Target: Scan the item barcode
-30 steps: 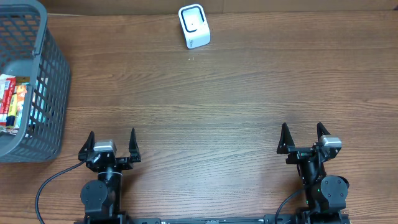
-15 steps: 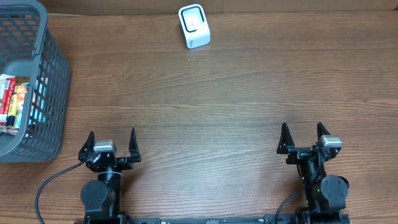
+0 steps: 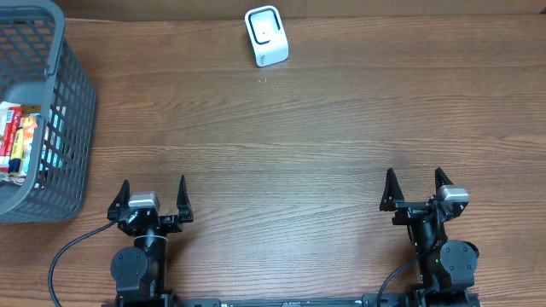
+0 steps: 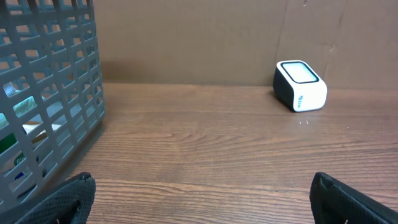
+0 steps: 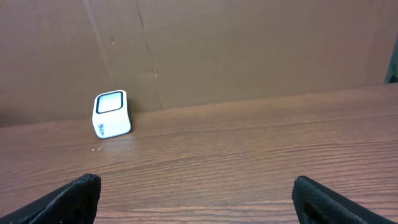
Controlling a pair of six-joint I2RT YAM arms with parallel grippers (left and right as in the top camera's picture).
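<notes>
A white barcode scanner (image 3: 266, 36) with a dark window stands at the far edge of the wooden table, also seen as a scanner (image 4: 300, 86) in the left wrist view and a scanner (image 5: 111, 114) in the right wrist view. Packaged items (image 3: 17, 138) lie inside the grey basket (image 3: 66, 94) at the left. My left gripper (image 3: 153, 193) rests near the front edge, open and empty. On the other side my right gripper (image 3: 413, 185) stands open, nothing between its fingers. Both sit far from the scanner and the items.
The grey mesh basket (image 4: 50, 93) fills the left side close to the left arm. A brown wall (image 5: 249, 43) rises behind the table's far edge. Black cables (image 3: 72, 247) run by the left arm's base.
</notes>
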